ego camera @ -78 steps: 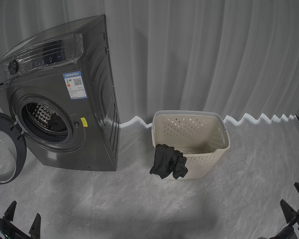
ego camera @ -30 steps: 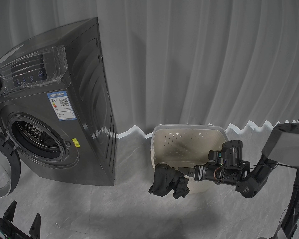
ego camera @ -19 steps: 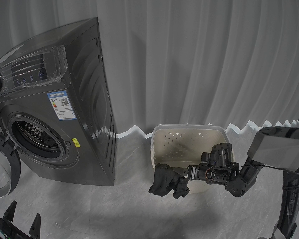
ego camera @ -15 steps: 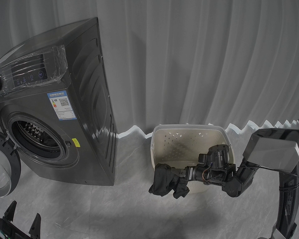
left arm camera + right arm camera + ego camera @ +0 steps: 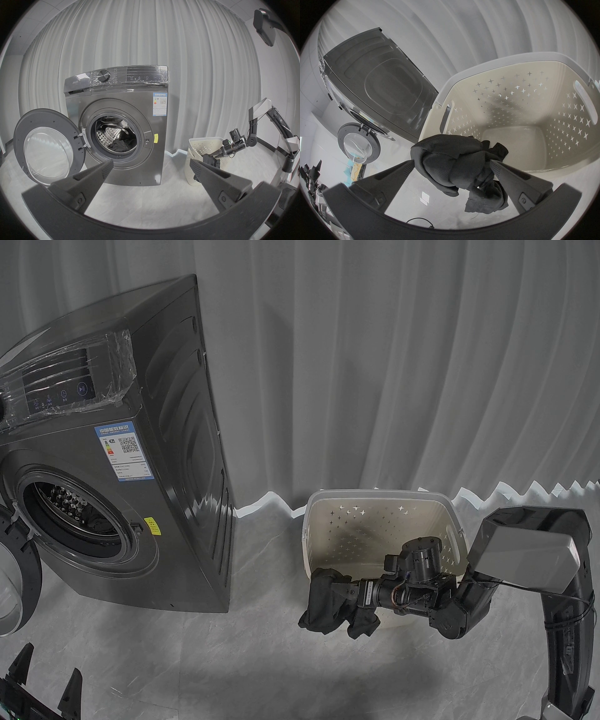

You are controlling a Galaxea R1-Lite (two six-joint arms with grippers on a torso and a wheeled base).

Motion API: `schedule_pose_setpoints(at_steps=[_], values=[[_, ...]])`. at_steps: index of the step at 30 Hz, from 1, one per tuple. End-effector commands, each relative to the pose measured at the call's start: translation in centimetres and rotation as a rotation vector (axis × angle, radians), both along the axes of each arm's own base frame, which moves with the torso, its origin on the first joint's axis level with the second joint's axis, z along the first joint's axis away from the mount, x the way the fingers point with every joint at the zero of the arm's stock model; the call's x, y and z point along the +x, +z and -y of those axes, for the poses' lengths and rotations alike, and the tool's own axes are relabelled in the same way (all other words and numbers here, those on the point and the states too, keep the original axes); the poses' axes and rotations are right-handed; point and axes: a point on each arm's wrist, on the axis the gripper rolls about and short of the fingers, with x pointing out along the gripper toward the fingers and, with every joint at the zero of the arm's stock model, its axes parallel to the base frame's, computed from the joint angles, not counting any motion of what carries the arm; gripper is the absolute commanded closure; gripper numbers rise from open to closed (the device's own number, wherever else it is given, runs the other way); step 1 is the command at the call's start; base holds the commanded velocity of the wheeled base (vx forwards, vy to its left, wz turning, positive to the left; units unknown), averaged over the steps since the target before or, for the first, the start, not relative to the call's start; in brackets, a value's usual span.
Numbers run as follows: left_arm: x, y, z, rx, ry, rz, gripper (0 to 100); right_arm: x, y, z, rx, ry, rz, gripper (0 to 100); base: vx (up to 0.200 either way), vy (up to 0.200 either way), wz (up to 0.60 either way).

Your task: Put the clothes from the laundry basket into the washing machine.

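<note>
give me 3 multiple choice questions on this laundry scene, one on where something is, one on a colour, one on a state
1. Where is the dark garment?
A) on the floor by the machine
B) draped over the near rim of the laundry basket
C) on top of the machine

2. What colour is the laundry basket?
A) black
B) red
C) cream

3. How is the washing machine door?
A) swung open
B) shut
C) taken off and lying flat on the floor

Answers:
1 B, the cloth hangs over the rim, between the open fingers of the right gripper.
2 C, its perforated walls are pale cream.
3 A, the door stands aside on its hinge and the drum is exposed.
</note>
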Motion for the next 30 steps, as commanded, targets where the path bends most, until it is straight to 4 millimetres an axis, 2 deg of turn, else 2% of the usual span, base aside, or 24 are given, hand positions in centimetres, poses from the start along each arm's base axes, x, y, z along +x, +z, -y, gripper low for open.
schedule_pose_setpoints(at_steps=[1,5,6,19,26,30], values=[[0.0,-0.5,0.0,0.0,0.0,0.0,0,0.2,-0.2,-0.3,0.003,0.004,0.0,0,0.0,0.0,0.0],[0.0,-0.5,0.0,0.002,0.0,0.0,0,0.2,-0.1,-0.4,0.011,0.005,0.001,0,0.0,0.0,0.0],[0.0,-0.5,0.0,0.002,-0.001,0.0,0,0.2,-0.1,-0.4,0.01,0.005,-0.001,100,0.0,0.0,0.0],[0.0,-0.5,0.0,0.003,0.0,0.0,0,0.0,0.6,-0.5,0.031,0.003,0.002,100,0.0,0.0,0.0],[0.0,-0.5,0.0,0.005,0.0,0.0,0,-0.3,2.7,0.6,0.079,-0.033,0.05,100,0.0,0.0,0.0],[0.0,-0.5,0.0,0.005,0.0,0.0,0,-0.5,2.2,0.7,0.068,-0.035,0.036,100,0.0,0.0,0.0]])
